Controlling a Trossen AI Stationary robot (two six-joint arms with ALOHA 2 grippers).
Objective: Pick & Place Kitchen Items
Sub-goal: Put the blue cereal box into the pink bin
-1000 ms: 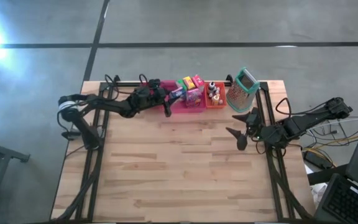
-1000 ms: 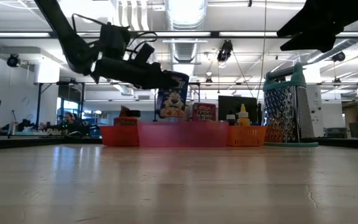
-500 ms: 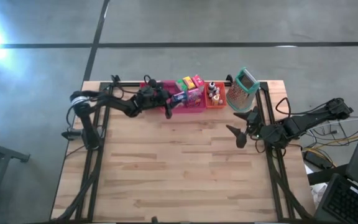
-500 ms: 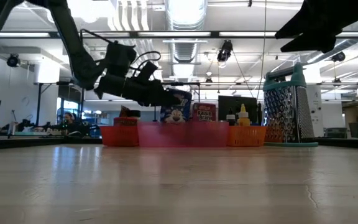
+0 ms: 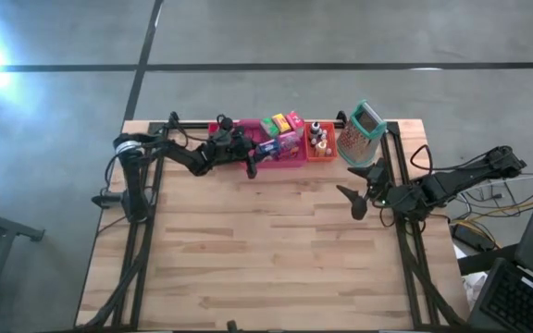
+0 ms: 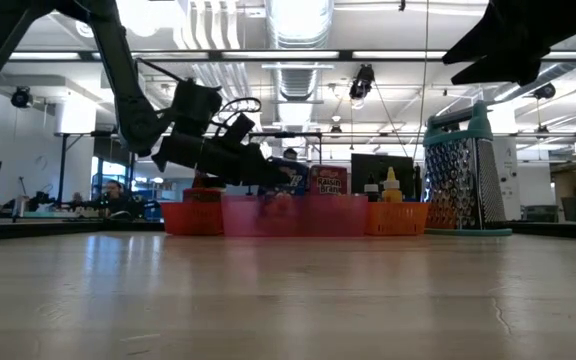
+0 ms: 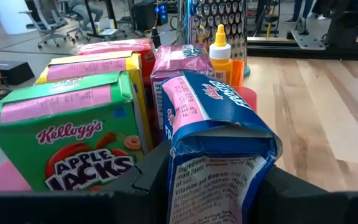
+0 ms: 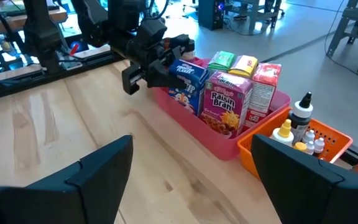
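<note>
While overhead hides it, left gripper [image 7: 213,186] clamps blue box [image 7: 213,155]; right gripper [image 5: 357,190] gapes empty.

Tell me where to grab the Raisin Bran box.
Probably grip the Raisin Bran box by its top, coming straight down: it stands upright in the pink bin, whose wall hides its base, with the blue box and red box crowding its sides.

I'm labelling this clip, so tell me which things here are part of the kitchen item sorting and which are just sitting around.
Part of the job:
- blue cereal box, held by the left gripper over the pink bin
- Raisin Bran box
- Apple Jacks box
- small bottles in the orange bin

Just there:
- grater
- right gripper, open, waiting aside
</note>
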